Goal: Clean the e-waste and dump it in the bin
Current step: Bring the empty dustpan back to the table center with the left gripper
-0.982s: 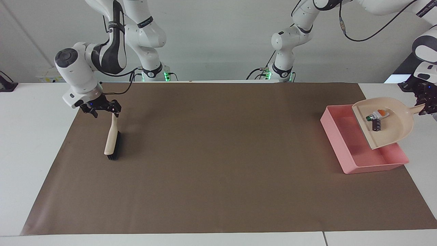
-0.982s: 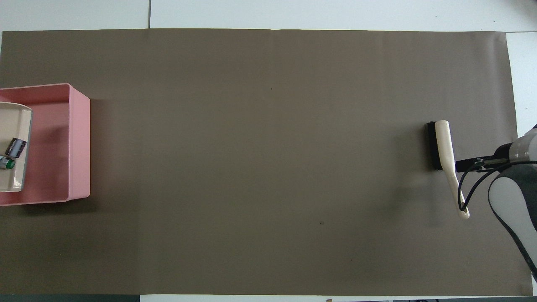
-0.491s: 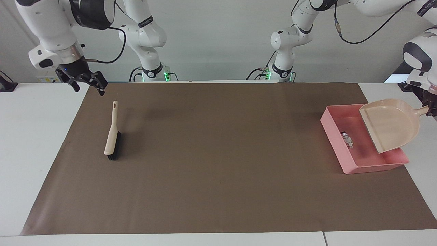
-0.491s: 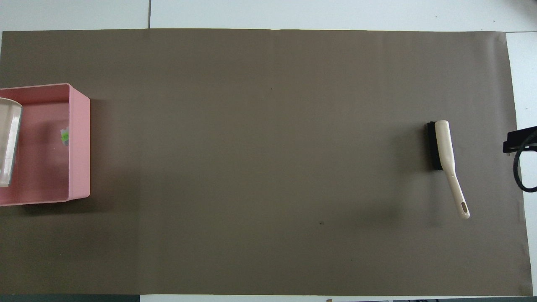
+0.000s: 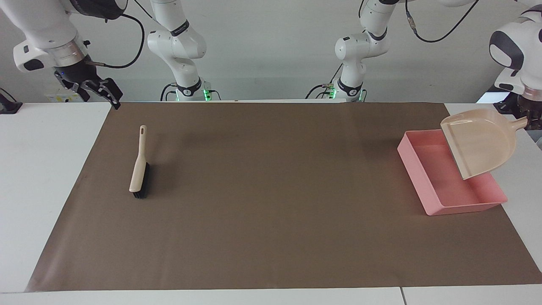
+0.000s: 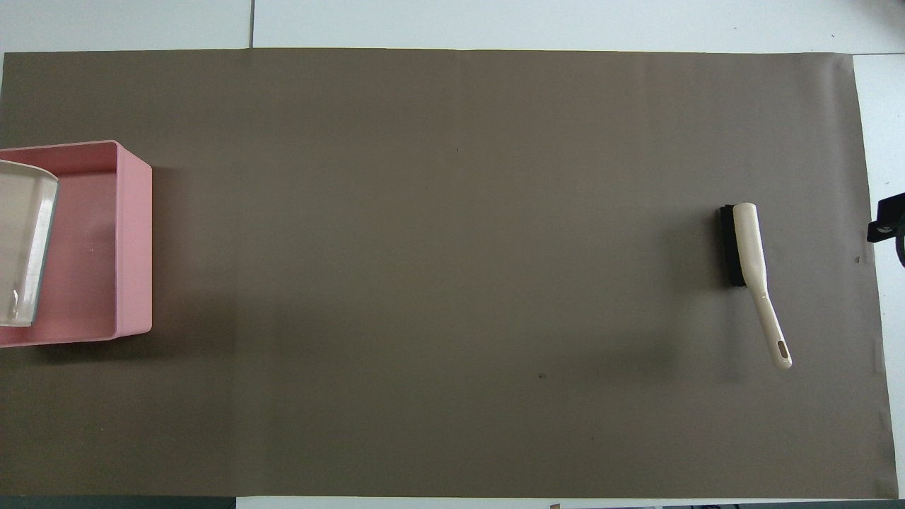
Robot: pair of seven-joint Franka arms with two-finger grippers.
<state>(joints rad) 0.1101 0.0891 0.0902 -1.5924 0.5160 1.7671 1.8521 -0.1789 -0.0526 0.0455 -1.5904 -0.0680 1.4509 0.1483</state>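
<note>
while one dustpan (image 5: 480, 144) tilts over one bin (image 5: 427, 178) (one brush (image 5: 139, 169) apart).

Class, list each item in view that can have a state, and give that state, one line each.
Beige plastic dustpan: tilted mouth-down over the tray, empty, held by its handle.
Shallow pink plastic tray: upright on the brown mat.
Beige-handled black-bristled brush: lying on the mat, unheld.
Left gripper: jaws shut on the dustpan handle.
Right gripper: jaws open, empty, raised.
</note>
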